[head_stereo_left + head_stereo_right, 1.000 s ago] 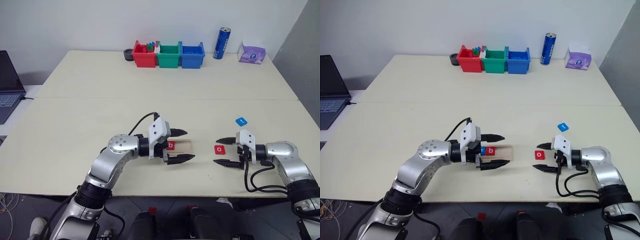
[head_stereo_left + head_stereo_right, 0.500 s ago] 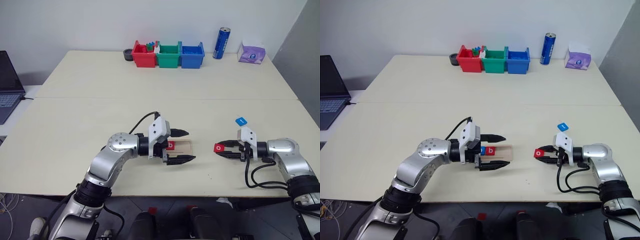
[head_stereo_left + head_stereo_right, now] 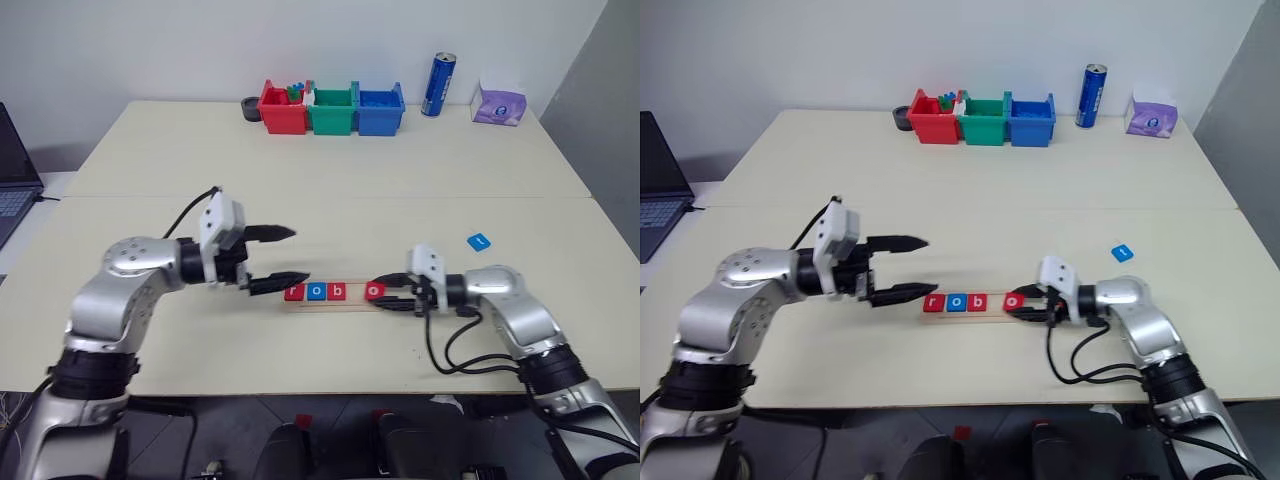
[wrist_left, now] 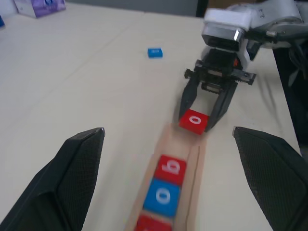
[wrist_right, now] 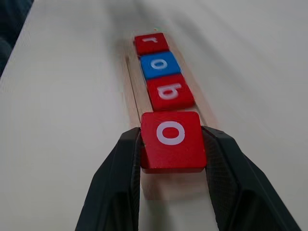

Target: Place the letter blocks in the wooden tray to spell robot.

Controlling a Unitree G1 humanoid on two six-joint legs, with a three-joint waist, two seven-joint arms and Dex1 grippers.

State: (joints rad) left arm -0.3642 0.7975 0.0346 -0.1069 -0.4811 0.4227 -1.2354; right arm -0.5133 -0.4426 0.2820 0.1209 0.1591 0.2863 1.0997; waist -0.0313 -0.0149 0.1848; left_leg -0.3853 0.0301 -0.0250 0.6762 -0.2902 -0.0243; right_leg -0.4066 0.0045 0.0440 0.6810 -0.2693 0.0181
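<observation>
Head view: right claw (image 3: 392,300) pinching red o block (image 3: 374,291), bringing it to wooden tray (image 3: 352,303) end, 3 o'clock of r-o-b row. Blue block (image 3: 479,241) waiting on desk (image 3: 300,160).
Left wrist: left claw (image 4: 168,159) gaping wide, holding nothing, giving room.
Right wrist: o aligning with groove for fourth slot.

Tray (image 3: 352,303) lies on the table (image 3: 330,180), holding tiles r (image 3: 293,292), o (image 3: 316,292), b (image 3: 338,292) left to right. A fourth tile (image 3: 374,291) sits over the tray's right part. Fifth tile (image 3: 479,241) lies apart, farther right. Bins (image 3: 332,108) stand behind.
</observation>
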